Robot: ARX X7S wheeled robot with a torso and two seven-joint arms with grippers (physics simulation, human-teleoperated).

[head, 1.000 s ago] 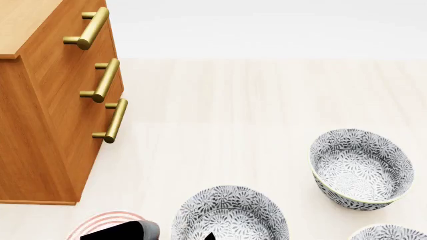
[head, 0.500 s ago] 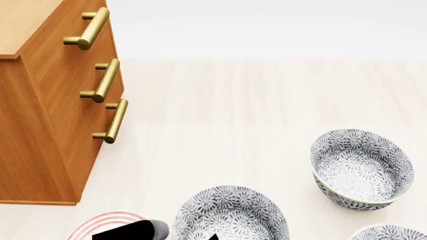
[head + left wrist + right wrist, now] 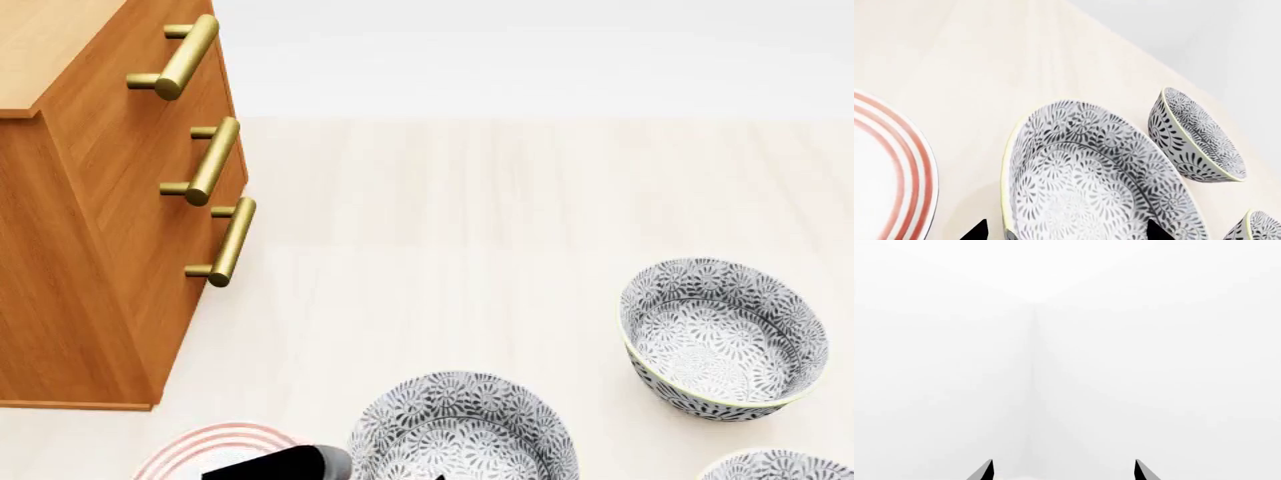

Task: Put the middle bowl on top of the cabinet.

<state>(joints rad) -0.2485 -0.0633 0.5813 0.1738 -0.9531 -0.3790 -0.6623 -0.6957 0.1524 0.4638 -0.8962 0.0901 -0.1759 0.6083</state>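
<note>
The middle bowl [image 3: 463, 428] is seen at the lower centre of the head view, on the surface right of the cabinet [image 3: 107, 210]. It is judged rigid, glazed, slippery and breakable; the rim is best pinched. The left end effector [image 3: 1064, 231] is spread wide around its rim; the right end effector [image 3: 1064, 471] is also parted, empty.

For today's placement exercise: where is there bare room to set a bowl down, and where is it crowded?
Bare: the cabinet top, and the floor between cabinet and far bowl. Crowded: the near edge, where plate, middle bowl, left gripper and a third bowl cluster.
</note>
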